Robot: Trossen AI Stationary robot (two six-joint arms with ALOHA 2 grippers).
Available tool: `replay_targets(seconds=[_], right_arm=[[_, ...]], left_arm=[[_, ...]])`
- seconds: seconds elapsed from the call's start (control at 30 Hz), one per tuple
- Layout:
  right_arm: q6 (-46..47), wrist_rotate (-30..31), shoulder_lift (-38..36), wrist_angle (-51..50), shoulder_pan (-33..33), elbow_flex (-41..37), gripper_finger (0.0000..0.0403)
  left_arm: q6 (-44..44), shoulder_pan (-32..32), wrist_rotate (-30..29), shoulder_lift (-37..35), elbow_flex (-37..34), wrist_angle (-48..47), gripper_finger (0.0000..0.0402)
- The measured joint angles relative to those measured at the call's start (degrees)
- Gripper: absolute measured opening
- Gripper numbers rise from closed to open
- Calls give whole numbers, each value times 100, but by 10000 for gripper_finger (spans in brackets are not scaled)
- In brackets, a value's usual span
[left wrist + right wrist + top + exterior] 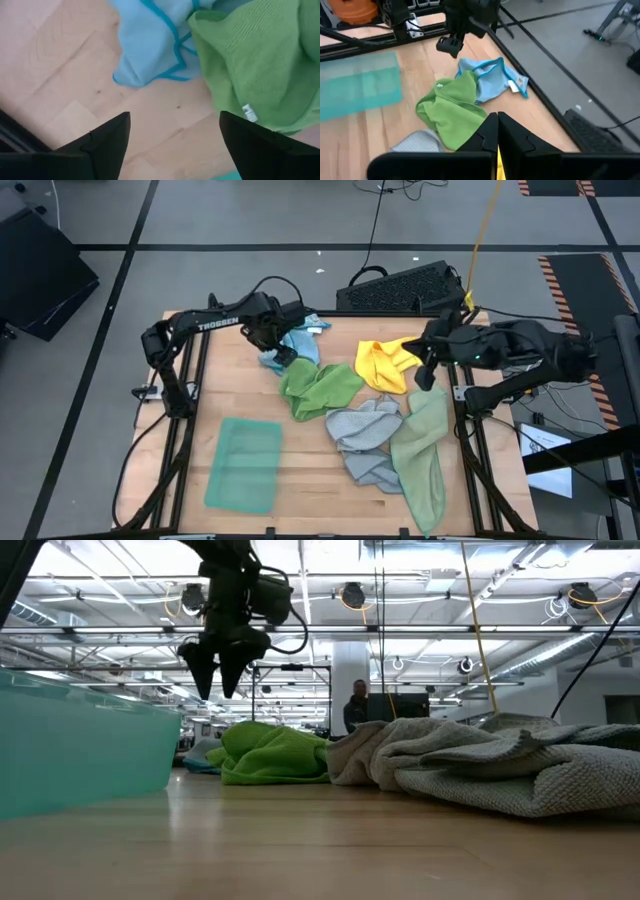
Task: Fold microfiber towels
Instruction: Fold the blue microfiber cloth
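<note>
Towels in a loose heap mid-bench, one teal plastic bin near the front left.
Left gripper [284, 356] hangs jaws wide apart over the light blue towel [291, 346], beside the bright green towel [318, 387]. Right gripper [428, 372] waits, jaws together, by the yellow towel [385, 364]. Best descend on a single blue edge, clear of green, so only one layer lifts.
</note>
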Motion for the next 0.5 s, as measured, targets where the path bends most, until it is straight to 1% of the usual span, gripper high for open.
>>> replay_targets(seconds=[0.1,0.2,0.27,0.37,0.5], right_arm=[[-60,9,-23,359,-2,-357,0],[-565,-4,-20,951,-96,-660,0],[-818,-88,-20,1314,-146,-776,0],[-901,-295,-23,1735,-239,-848,0],[-781,-293,-21,1763,-304,-884,0]], left_arm=[[295,99,2,0,0,-42,310],[417,116,39,-1,0,-60,310],[306,109,67,-2,0,-62,310],[60,61,96,-2,0,-65,310],[-6,-60,114,-2,0,5,310]])
